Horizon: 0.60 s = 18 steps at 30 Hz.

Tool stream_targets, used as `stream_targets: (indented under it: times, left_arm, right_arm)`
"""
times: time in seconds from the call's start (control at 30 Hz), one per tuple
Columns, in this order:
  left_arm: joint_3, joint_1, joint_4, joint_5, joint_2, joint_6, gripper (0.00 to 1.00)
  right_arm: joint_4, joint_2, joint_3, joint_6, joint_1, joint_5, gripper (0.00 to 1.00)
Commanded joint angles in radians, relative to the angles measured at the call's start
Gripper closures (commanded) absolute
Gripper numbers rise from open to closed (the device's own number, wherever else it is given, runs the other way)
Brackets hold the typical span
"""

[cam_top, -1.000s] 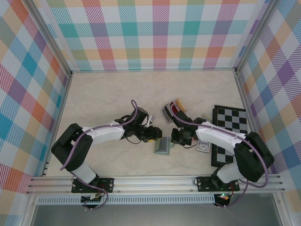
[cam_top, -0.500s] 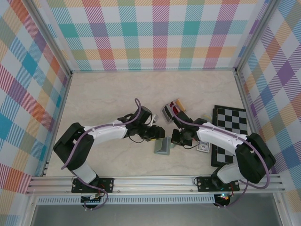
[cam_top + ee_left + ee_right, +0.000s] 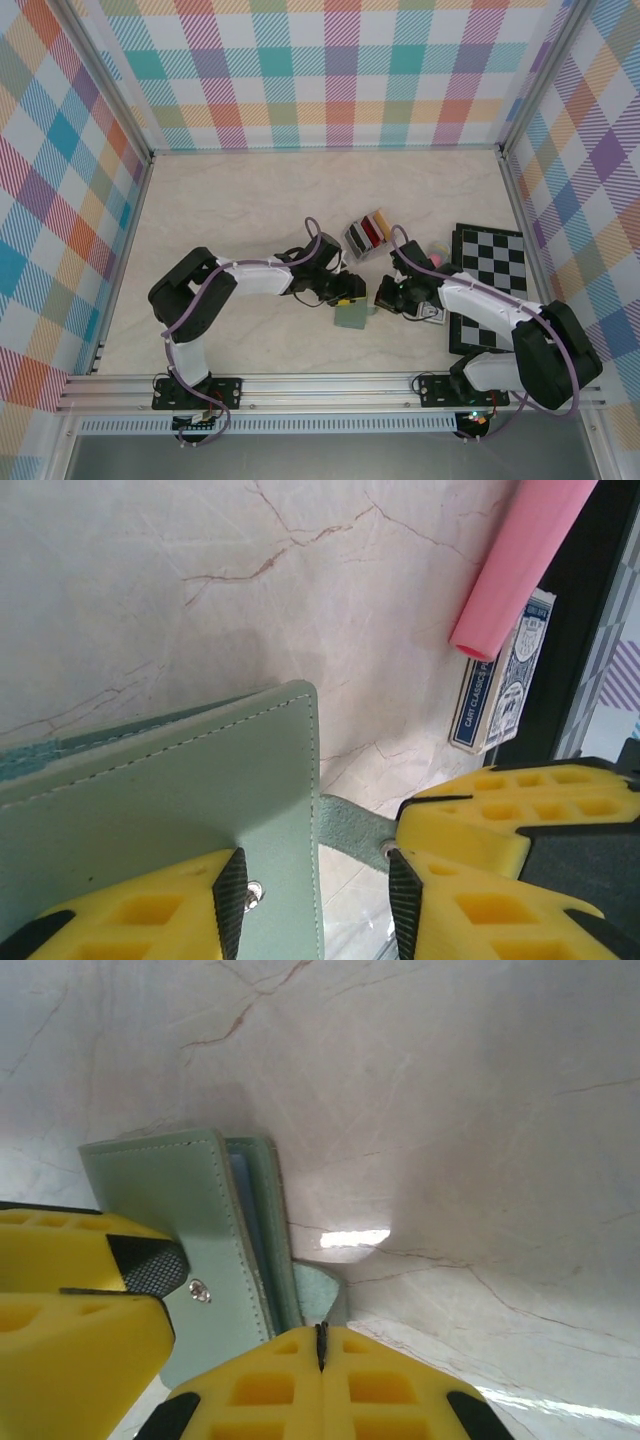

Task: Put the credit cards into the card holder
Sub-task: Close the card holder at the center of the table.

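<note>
The sage-green card holder point(image 3: 352, 316) lies tilted on the table between both arms. My right gripper point(image 3: 320, 1335) is shut on its small green tab point(image 3: 318, 1300), and the holder's cover point(image 3: 160, 1195) rises to the left of it. My left gripper point(image 3: 318, 880) is open. One of its fingers point(image 3: 150, 920) lies over the card holder point(image 3: 170, 800), and the cover's edge and the tab point(image 3: 355, 835) sit in the gap between the jaws. The credit cards point(image 3: 370, 229), red, tan and black, stand in a clear-grey rack just behind the grippers.
A pink stick point(image 3: 520, 560) lies behind a blue playing-card box point(image 3: 500, 685) beside the black-edged chessboard point(image 3: 492, 262) on the right. Plaid walls enclose the table, with open marble surface at the left and back.
My left gripper has moved right up to the card holder. The right gripper has shut on the tab, and the holder has shifted slightly right and tilted.
</note>
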Motion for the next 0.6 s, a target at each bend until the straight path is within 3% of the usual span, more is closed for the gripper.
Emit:
stream_targets:
  times: [0.0,0.27,0.57]
  left_arm:
    - [-0.032,-0.009,-0.026,-0.082,-0.067,-0.009,0.51]
    - [-0.049,-0.008,-0.183,-0.185,-0.231,0.098,0.45]
    - [-0.057,-0.009,-0.293,-0.224,-0.167,0.153,0.53]
  right_arm:
    - [0.059,-0.017,-0.017,-0.003,-0.015,-0.091,1.00]
    - [-0.002,0.002,0.014,-0.024,-0.018,-0.065,0.97]
    - [-0.034,0.019,0.039,-0.048,-0.018,-0.067,0.90]
